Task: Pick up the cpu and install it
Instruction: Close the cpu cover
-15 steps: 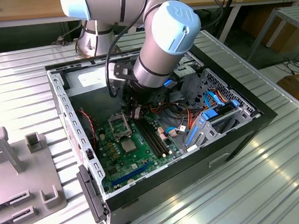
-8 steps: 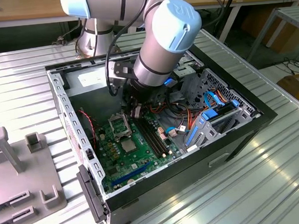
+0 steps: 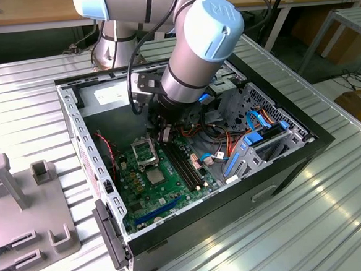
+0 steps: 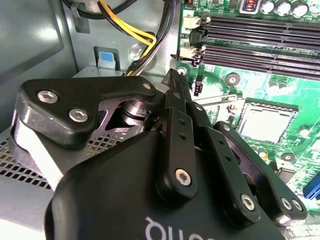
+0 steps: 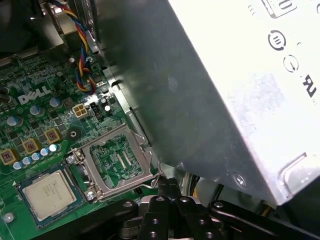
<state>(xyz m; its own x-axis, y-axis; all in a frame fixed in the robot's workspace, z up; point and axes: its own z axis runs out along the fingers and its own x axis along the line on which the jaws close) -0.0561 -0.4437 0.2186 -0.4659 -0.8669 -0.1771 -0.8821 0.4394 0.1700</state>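
The cpu [image 5: 50, 192], a silvery square with a green rim, lies flat in its socket on the green motherboard [image 5: 30, 115]. It also shows in the second wrist view [image 4: 265, 122] and in the exterior view [image 3: 155, 174]. Beside it the socket's metal load plate [image 5: 117, 160] stands swung up, framing the board behind it. My gripper [image 5: 169, 184] is inside the case beside that plate, with its black fingers pressed together at the thin wire lever [image 4: 215, 97]. In the second wrist view the gripper [image 4: 175, 80] holds nothing I can see. It hangs under the arm [image 3: 164, 135].
The silver power supply box [image 5: 225, 75] stands close beside the gripper. Yellow and black cables [image 4: 135, 35] run past the fingers. Black memory slots [image 4: 260, 35] line the board. A grey drive cage [image 3: 261, 136] with blue latches fills the case's side at the exterior view's right. A grey fixture [image 3: 24, 202] stands outside.
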